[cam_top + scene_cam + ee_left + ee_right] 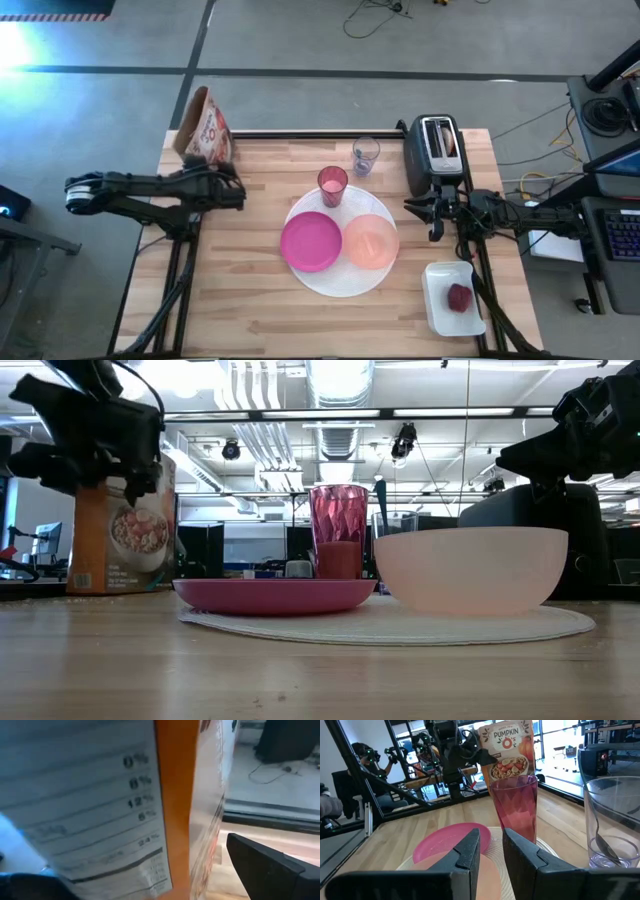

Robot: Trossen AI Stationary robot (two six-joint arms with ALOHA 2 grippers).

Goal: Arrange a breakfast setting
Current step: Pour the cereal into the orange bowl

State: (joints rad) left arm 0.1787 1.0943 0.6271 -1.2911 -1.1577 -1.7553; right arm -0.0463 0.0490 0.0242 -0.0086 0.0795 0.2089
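Observation:
On a large white placemat (340, 285) rest a magenta plate (311, 241) and a peach bowl (371, 241). A pink cup (332, 186) stands just inside the placemat's far rim. A dark red fruit (459, 296) lies in a white square tray (436, 275) at the near right. My left gripper (233, 182) is open at the far left, level, with an upright cereal box (207, 130) between its fingers; the box fills the left wrist view. My right gripper (437, 214) waits at the right edge, its fingers a narrow gap apart with nothing between them. My left gripper has its fingers on either side of the cereal box's orange upright edge (175, 795), coming level from the near side. One finger (265, 865) stands clear of the box. The other is hidden low behind the box's panel, so I cannot tell whether it touches.
A black toaster (435, 150) stands at the far right, beside a clear glass (365, 155) with a spoon in it. Bare wood lies at the near left of the table (230, 290). People sit in the room beyond the table's left side.

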